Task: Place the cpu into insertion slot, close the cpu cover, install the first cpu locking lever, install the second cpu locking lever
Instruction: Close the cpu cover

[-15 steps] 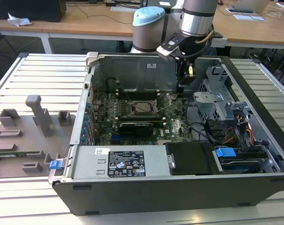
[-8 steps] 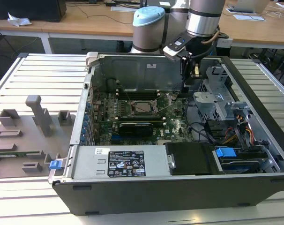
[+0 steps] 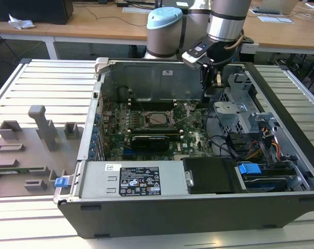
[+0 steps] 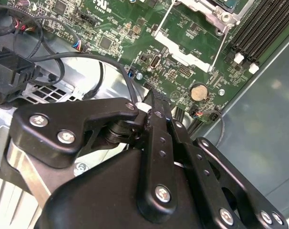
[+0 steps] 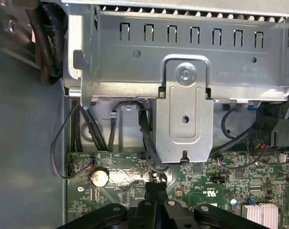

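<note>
**Open computer case (image 3: 162, 215) on the slatted desk (image 3: 43, 83), seen from the room.** The gripper (image 3: 215, 85) hangs low over the green motherboard (image 3: 196, 140), at the board's edge beside the metal drive cage (image 5: 185, 114). Its fingers (image 5: 151, 191) are pressed together, with nothing visible between them. The cpu (image 3: 158, 119) appears to lie in the insertion slot (image 3: 145, 121) near the board's middle, well apart from the gripper. The cpu cover (image 4: 213, 14) seems to be raised open beside it, and a thin wire lever (image 4: 221, 45) stands free.

Hazards:
- The fingertips are close to the coin cell (image 4: 198, 91) and to a black cable (image 5: 145, 136), so a sideways sweep could snag either.
- A springy lever may slip off the narrow tips.
</note>
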Motion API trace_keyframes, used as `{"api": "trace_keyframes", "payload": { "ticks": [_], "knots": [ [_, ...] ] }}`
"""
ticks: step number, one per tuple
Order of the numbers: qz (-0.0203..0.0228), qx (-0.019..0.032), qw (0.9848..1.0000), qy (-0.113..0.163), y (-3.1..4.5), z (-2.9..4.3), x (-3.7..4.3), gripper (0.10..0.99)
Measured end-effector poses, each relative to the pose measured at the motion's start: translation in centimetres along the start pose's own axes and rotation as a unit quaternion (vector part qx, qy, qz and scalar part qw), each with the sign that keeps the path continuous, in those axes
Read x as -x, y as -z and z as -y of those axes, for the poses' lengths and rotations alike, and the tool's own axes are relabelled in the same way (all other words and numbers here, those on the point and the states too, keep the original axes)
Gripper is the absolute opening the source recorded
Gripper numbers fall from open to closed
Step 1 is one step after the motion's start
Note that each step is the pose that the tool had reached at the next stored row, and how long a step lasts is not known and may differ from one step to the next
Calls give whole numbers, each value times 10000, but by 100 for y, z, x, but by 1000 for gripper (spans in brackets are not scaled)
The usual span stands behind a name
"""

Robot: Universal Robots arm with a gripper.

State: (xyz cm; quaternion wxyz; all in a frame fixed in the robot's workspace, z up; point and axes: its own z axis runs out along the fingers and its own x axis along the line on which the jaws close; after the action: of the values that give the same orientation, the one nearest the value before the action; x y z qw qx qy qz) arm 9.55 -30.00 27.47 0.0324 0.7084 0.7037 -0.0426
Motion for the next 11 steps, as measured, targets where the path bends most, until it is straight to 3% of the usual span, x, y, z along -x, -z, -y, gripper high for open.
{"api": "trace_keyframes", "payload": {
  "ticks": [11],
  "knots": [
    [1, -9, 10000, 1, -19, -58, -2, 106]
  ]
}}
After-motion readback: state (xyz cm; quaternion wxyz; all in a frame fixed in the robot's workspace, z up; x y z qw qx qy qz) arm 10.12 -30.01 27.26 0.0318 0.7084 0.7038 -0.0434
